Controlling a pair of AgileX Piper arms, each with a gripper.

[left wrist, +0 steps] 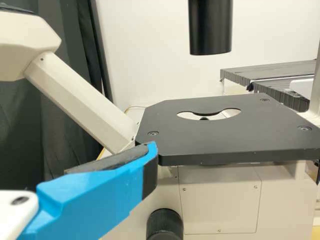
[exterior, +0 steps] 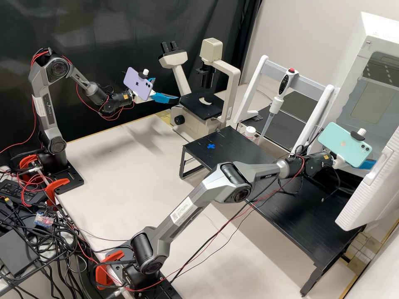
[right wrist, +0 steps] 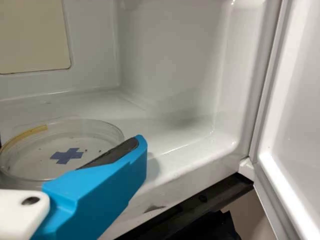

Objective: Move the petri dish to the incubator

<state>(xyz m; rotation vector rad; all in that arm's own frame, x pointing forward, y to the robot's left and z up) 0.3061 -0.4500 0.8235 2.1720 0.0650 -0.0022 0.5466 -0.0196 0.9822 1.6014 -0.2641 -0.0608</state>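
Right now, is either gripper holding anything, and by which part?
The left gripper, by the microscope, holds nothing. The right gripper overlaps the near rim of the petri dish inside the incubator; whether it grips it cannot be told.

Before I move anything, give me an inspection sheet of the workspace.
Surface: pale bench, black platform on it, blue cross on top.
Job's things: petri dish inside the incubator; door open.
Clutter: electronics board and dark box among wires.
Grippers: left tool by the microscope; right tool at the incubator, by the dish; grip unclear.
Cables: tangle beside the arm bases; red and black leads along the right arm.
Surroundings: dark curtain, pipette.
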